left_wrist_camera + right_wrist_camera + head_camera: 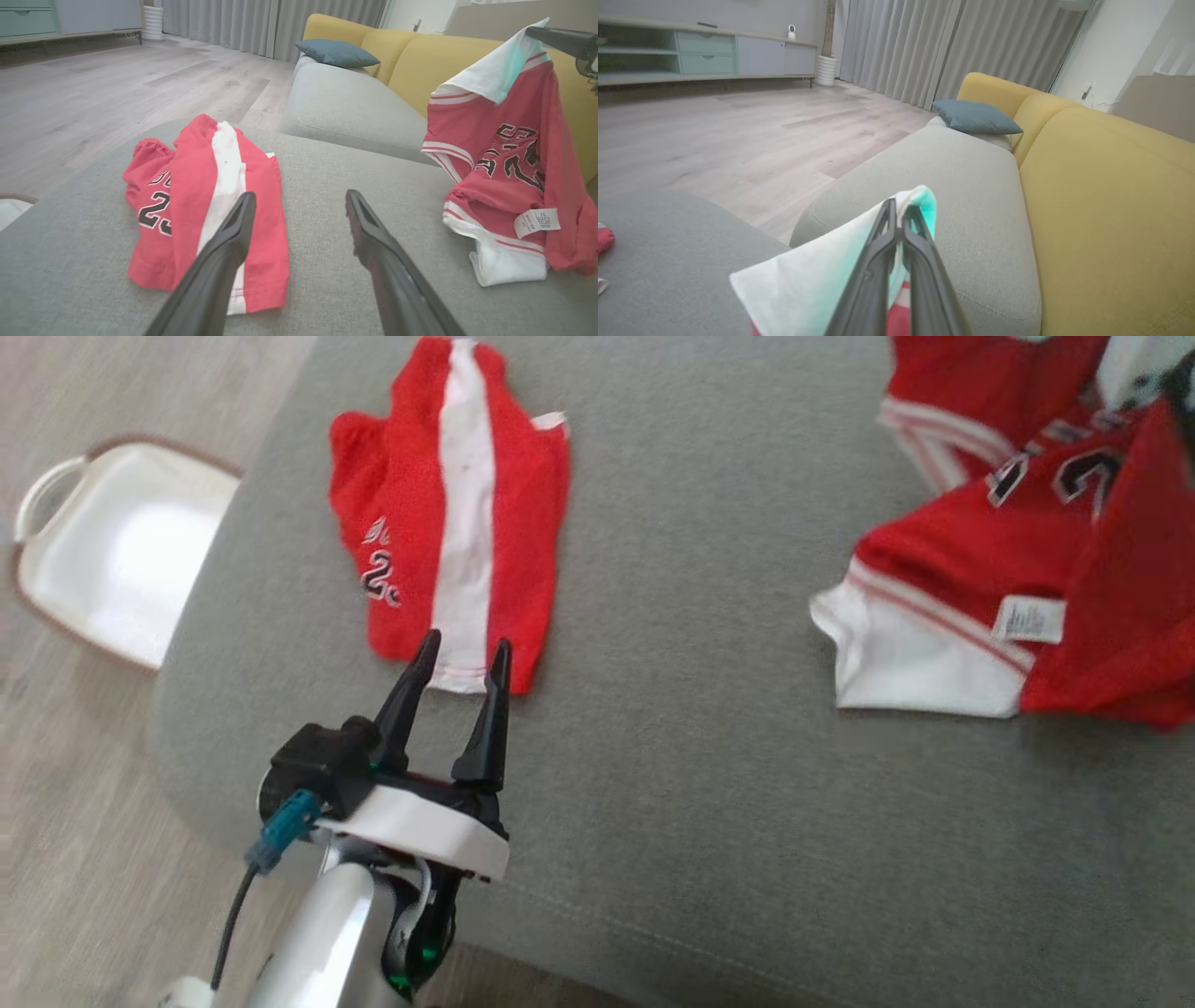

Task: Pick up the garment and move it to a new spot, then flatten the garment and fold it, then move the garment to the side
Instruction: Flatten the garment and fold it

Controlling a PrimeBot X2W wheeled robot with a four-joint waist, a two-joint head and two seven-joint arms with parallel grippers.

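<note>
- The right end effector has its two dark fingers pressed together on a white corner of the red jersey, which is lifted by that corner
- In the left wrist view the jersey hangs from that corner at the upper right, its black numbers and white care label facing out, while its lower white-trimmed part rests crumpled on the grey cushion
- The left end effector is spread wide with nothing between its fingers; its tips sit at the near hem of the red shorts
- The shorts lie flat on the left part of the cushion, a white stripe running down them, well apart from the jersey
- A white basket stands on the wooden floor beside the cushion's left edge
- A yellow sofa back and a blue pillow lie beyond
</note>
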